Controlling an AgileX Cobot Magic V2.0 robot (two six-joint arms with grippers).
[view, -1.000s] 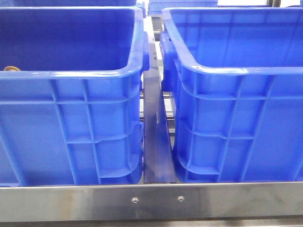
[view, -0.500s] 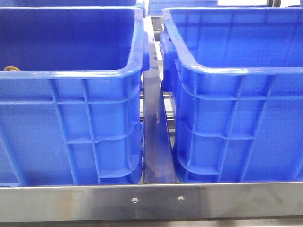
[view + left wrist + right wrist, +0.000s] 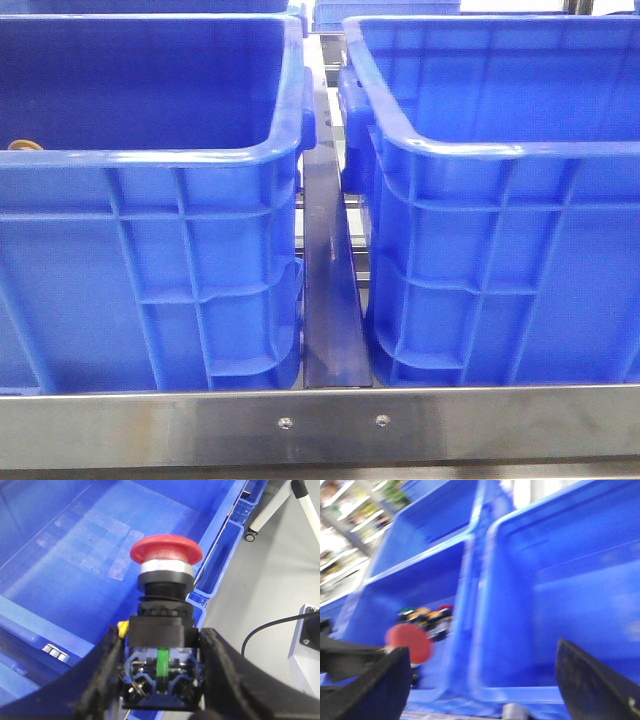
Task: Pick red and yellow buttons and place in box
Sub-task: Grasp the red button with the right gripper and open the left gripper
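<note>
Standing at the bench, I see two big blue crates side by side from the front, the left crate [image 3: 150,290] and the right crate [image 3: 500,260], with a steel rail [image 3: 320,425] across the front. Neither arm shows from there.

The left gripper [image 3: 160,680] has its jaws clamped on the dark body of the red button [image 3: 166,553], cap pointing away from the wrist, silvery collar just under it. It hangs above the bare blue floor of a crate [image 3: 75,555]; which of the two crates that is I cannot say from the wrist camera alone. A small yellow bit peeks out beside the button's body, too little to name.

The right gripper [image 3: 480,680] has its jaws wide apart and holds nothing. Its picture is blurred. Beyond it, down in one crate, lies a small heap of buttons [image 3: 427,616] with yellow, green and red caps, and a red cap [image 3: 411,643] shows nearer the camera beside one finger; I cannot tell whether that is a loose one or the piece in the other arm.

By my reckoning the job is partway: the red one is lifted and carried, not yet let go, so its release is left. A yellow one likely sits in that heap, and I would judge it unpicked.
</note>
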